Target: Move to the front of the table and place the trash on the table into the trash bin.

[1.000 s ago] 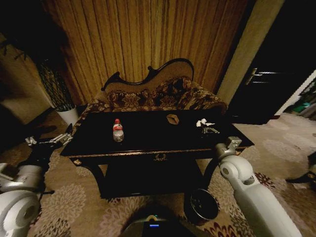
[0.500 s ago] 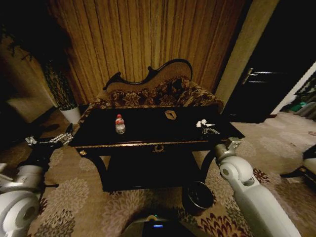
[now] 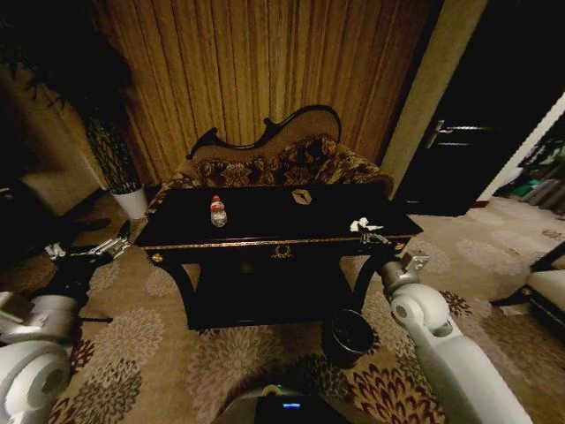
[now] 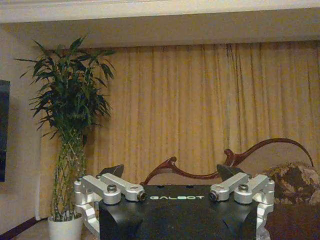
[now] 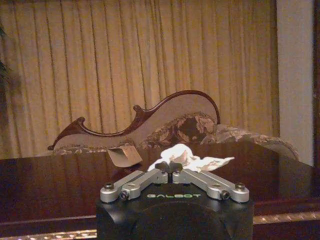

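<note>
Head cam first: the glossy black worktop (image 3: 265, 216) with gold trim sits dead ahead, floral sofa (image 3: 274, 163) tucked right behind it against the curtains (image 3: 265, 62). On top there's a clear bottle (image 3: 217, 212) with a red cap standing upright toward the left, a small tan angular piece (image 3: 302, 196) near the back middle, and crumpled white paper (image 3: 363, 224) is held up over the front right corner. All three are well apart from each other. The dark round trash bin (image 3: 350, 336) is down on the carpet by the worktop's front right leg. The left tool (image 3: 88, 252) hangs out to the left of the worktop, higher than its top, near a white plant pot (image 3: 131, 201). The right tool (image 3: 388, 240) is up at the right front edge, holding the paper.

Left wrist cam: the left tool's fingers (image 4: 111, 171) are spread wide apart, holding nothing, with the plant (image 4: 70, 130) and curtains beyond.

Right wrist cam: the right tool (image 5: 169, 166) has its tips pinched together, holding the paper (image 5: 187, 157), the tan piece (image 5: 124, 155) farther back on the worktop.
</note>
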Motion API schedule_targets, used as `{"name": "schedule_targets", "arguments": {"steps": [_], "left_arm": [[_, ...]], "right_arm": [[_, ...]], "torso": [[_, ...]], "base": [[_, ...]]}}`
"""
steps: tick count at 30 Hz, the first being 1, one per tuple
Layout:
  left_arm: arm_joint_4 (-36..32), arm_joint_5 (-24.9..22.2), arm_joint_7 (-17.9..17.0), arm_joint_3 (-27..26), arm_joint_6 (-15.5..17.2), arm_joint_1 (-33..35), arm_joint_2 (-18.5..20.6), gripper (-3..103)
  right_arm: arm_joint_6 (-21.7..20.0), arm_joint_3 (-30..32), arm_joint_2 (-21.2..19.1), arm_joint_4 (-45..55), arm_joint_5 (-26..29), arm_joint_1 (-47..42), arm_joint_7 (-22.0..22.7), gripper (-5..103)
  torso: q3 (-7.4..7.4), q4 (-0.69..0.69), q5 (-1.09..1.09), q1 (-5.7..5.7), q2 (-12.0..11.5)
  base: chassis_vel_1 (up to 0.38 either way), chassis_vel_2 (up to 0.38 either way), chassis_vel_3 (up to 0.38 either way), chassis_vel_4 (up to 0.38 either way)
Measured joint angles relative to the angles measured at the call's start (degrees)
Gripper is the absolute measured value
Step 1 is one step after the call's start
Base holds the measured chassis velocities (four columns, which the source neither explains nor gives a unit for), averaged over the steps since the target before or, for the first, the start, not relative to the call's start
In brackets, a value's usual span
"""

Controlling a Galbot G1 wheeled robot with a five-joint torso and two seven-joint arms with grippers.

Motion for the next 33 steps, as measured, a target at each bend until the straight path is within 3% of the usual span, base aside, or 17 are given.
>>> {"name": "schedule_targets", "arguments": {"steps": [8, 12, 20, 26, 33], "left_arm": [[0.0, 0.0, 0.0, -0.1, 0.0, 0.0, 0.0, 100], [0.0, -0.1, 0.0, -0.1, 0.0, -0.1, 0.0, 100], [-0.6, -1.0, -0.1, -1.7, 0.0, 0.1, -0.2, 100], [-0.6, -1.1, -0.1, -2.2, 0.0, 0.6, -0.2, 100], [-0.6, -1.2, -0.2, -2.5, 0.0, 1.0, -0.3, 100]], "right_arm": [[1.7, 1.7, 2.6, -4.8, -2.5, -3.8, -2.2, 0], [3.9, 1.6, 4.2, -11.8, -4.4, -5.3, -4.5, 0], [9.8, -1.1, 8.4, -35.3, -12.1, -2.1, -10.2, 0], [15.2, -1.5, 11.1, -52.7, -17.0, 2.9, -11.3, 0], [18.2, -1.5, 12.2, -59.0, -20.0, 4.3, -11.7, 0]], "torso": [[0.02, 0.01, 0.01, 0.05, 0.0], [0.01, -0.01, 0.01, 0.04, 0.0], [0.01, 0.01, 0.01, 0.03, 0.0], [0.01, 0.01, 0.01, 0.02, 0.0], [0.01, 0.0, 0.01, 0.02, 0.0]], "base": [[0.0, 0.0, 0.0, 0.0], [0.0, 0.0, 0.0, 0.0], [0.0, 0.0, 0.0, 0.0], [0.0, 0.0, 0.0, 0.0], [0.0, 0.0, 0.0, 0.0]]}}
